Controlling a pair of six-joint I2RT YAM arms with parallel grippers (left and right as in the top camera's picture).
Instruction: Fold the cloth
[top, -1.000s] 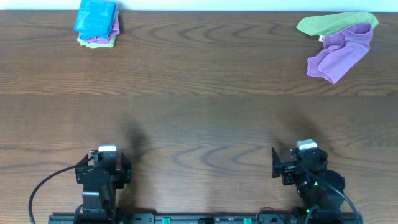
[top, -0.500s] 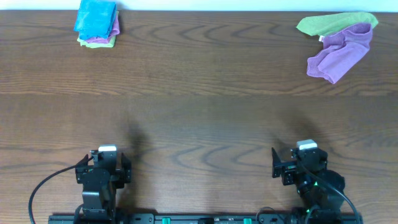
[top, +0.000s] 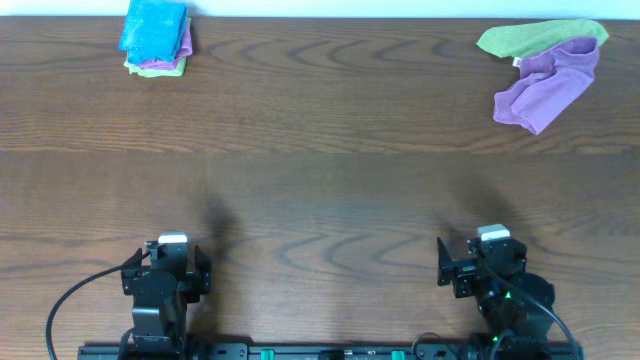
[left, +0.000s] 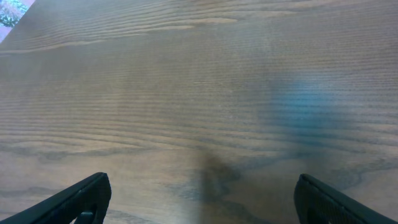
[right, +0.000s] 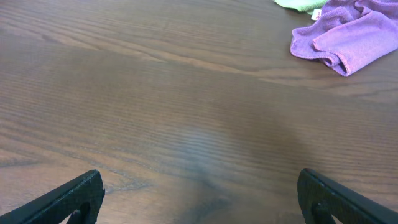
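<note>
Cloth (top: 547, 88) lies crumpled exactly as before, while left claw (left: 202, 196) and right claw (right: 200, 190) stay spread wide, empty.

Left gripper (left: 202, 196) and right gripper (right: 202, 194) wide open, empty; arms folded low

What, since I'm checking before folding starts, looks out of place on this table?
The purple cloth lies crumpled at the far right edge, bunched against a lime-green cloth; the far-left stack is neatly folded. Nothing spilled.
</note>
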